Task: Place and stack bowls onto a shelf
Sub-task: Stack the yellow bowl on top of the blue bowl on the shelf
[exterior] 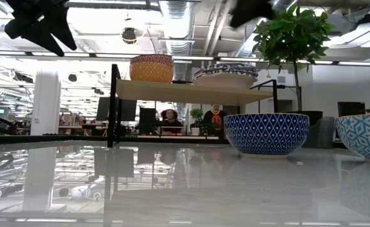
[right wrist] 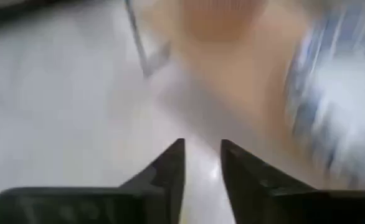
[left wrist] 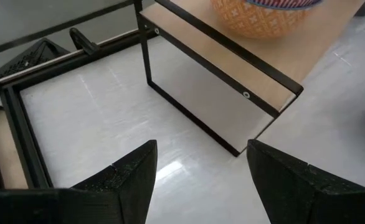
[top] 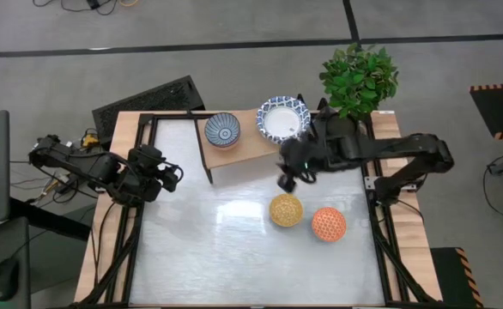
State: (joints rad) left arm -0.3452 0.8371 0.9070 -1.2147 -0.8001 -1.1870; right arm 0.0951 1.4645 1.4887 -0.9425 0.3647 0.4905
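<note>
Light wood shelf on black metal legs, glossy white table

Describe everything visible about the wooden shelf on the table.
The shelf is a low rectangular board of light wood on a thin black metal frame with slim legs, open underneath. It stands level on the white table at its far edge, near the plant. Two bowls rest on top: a small bowl with a blue patterned inside and a wide white bowl with a blue patterned rim. The right gripper hovers just in front of it, not touching.
</note>
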